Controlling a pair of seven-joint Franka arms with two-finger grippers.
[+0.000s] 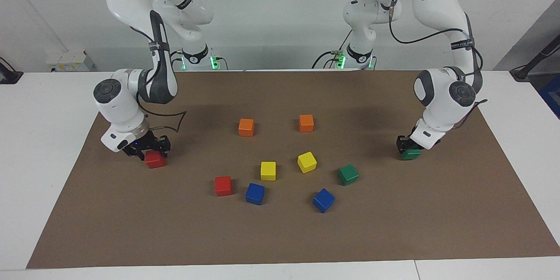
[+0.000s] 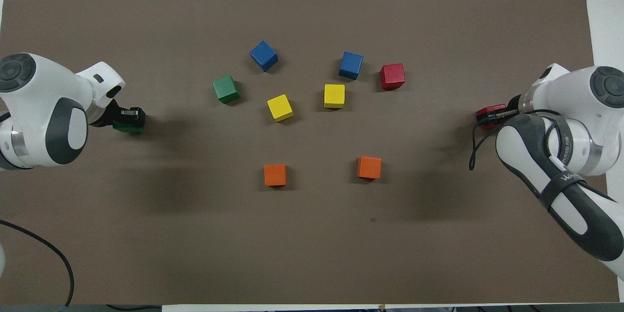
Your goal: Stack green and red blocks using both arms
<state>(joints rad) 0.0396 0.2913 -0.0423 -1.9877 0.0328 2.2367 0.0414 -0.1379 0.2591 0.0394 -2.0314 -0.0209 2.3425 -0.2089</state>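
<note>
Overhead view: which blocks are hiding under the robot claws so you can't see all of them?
1. Green block: in the overhead view the left gripper covers it, and only one edge shows.
2. Red block: in the overhead view the right gripper covers most of it.
3. Facing view: it is too small to tell whether that green block sits on the mat or hangs just above it.
</note>
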